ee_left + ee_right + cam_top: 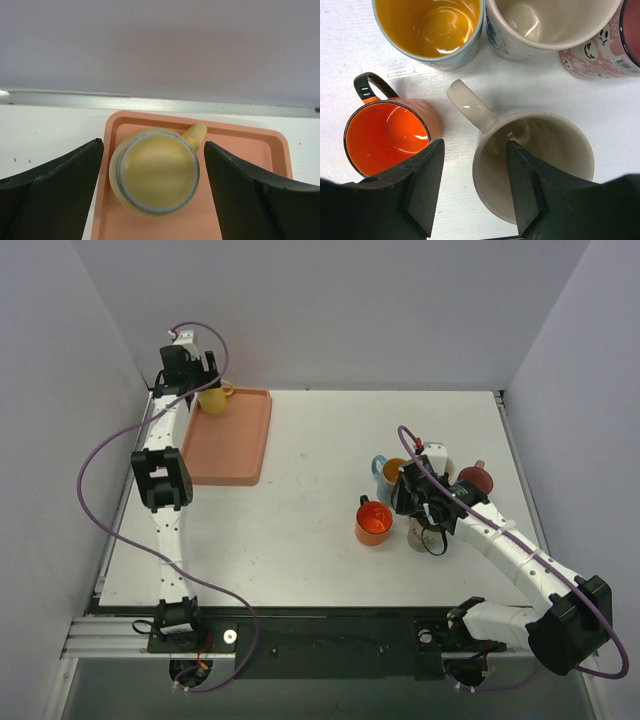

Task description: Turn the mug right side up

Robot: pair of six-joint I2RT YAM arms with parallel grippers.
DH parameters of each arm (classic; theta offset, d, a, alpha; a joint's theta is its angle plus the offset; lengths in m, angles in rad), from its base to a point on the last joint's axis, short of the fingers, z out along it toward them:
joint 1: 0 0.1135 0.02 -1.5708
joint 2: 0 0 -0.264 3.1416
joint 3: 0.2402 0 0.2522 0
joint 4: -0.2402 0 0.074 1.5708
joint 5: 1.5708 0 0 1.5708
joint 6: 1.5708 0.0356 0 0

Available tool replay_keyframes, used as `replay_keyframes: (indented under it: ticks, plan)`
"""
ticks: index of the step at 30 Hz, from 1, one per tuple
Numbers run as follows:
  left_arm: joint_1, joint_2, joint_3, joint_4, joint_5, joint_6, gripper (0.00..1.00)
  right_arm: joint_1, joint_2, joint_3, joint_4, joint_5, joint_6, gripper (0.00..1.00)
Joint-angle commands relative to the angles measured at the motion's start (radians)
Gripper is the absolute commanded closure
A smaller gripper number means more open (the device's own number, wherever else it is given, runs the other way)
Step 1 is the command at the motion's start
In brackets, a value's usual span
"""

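**Clearly base-up: yellow mug [157, 172] sitting on the tray [250, 150]**

Only the left wrist view is showing the mug's flat underside with its grey foot ring facing upward, the handle pointing toward the tray's far right corner. The mug is standing in the tray's far left corner. From the top view, the yellow mug [213, 397] is partly lying under the left gripper [195, 375], so its orientation is hard to read there. The left gripper [154, 150] is hovering with its fingers spread wide, one on each side of the mug, touching neither side.

Well to the right of the tray [235, 445], on the table [320, 540], a cluster of mugs is standing mouth-up. The right gripper [475, 150] is hovering above a cream mug with its fingers parted, neither one inside it. The right wrist view is also showing an orange mug [385, 137] on the tray side of the cream one, and beyond them a blue-rimmed mug [430, 25], a white mug [545, 20] and a pink patterned mug [600, 55], all three cropped by the frame edge. In the top view the arm is covering much of this cluster.
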Motion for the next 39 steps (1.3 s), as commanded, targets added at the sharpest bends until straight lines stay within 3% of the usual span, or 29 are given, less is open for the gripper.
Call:
replay_keyframes:
  ticks: [1, 5, 7, 9, 10, 14, 19, 25, 31, 35, 39]
  plan:
    - [0.002, 0.003, -0.022, -0.009, 0.014, 0.013, 0.07, -0.005, 0.014, 0.033, -0.033, 0.010, -0.006, 0.52]
    - [0.003, 0.008, -0.022, -0.003, 0.028, 0.027, 0.08, -0.005, 0.014, 0.030, -0.031, 0.010, -0.004, 0.52]
    - [0.005, 0.013, -0.018, 0.006, 0.037, 0.025, 0.19, -0.005, 0.010, 0.025, -0.031, 0.010, 0.000, 0.52]
    - [0.005, 0.013, -0.013, 0.015, 0.045, 0.033, 0.45, -0.005, 0.010, 0.024, -0.031, 0.010, 0.002, 0.52]
    - [0.005, 0.013, -0.013, 0.015, 0.042, 0.039, 0.67, -0.005, 0.010, 0.022, -0.033, 0.013, 0.000, 0.52]
    - [0.008, 0.003, -0.013, -0.005, 0.052, 0.068, 1.00, -0.005, 0.007, 0.024, -0.033, 0.016, 0.002, 0.52]
    - [0.028, -0.123, -0.100, -0.006, 0.149, 0.102, 1.00, -0.005, -0.005, 0.042, -0.054, 0.025, -0.017, 0.52]
    - [0.031, -0.406, -0.457, 0.077, 0.294, 0.300, 1.00, 0.003, -0.028, 0.068, -0.066, -0.010, -0.101, 0.51]
    - [0.031, -0.610, -0.819, 0.031, 0.495, 0.477, 1.00, 0.024, -0.022, 0.101, -0.062, -0.038, -0.159, 0.49]
    - [0.045, -0.664, -0.970, 0.054, 0.561, 0.583, 1.00, 0.037, -0.018, 0.107, -0.053, -0.035, -0.162, 0.49]
    - [0.066, -0.673, -1.008, 0.051, 0.635, 0.631, 1.00, 0.051, -0.022, 0.116, -0.044, -0.038, -0.162, 0.48]
